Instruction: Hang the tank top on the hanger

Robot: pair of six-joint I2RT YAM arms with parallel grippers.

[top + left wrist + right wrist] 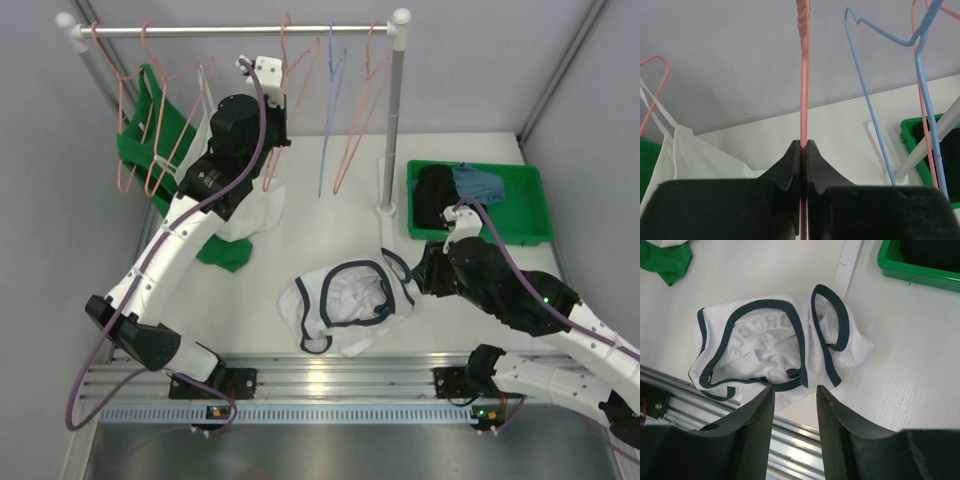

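Note:
The tank top [352, 296], white with dark navy trim, lies crumpled on the table near the front edge. It fills the middle of the right wrist view [765, 340], with its print showing through the fabric. My right gripper [417, 272] [795, 387] is open and empty, just right of the tank top and above its near edge. My left gripper [273, 112] [804, 146] is up at the rail, shut on a thin pink wire hanger [804, 90] [272, 175] that hangs from the rail.
A clothes rail [240, 30] on white posts [390, 130] carries more pink hangers [360, 110], a light blue hanger [330, 100] [867, 100], a green top [150, 140] and a plain white top [255, 210] [690, 155]. A green bin [480, 200] of dark clothes stands at the right.

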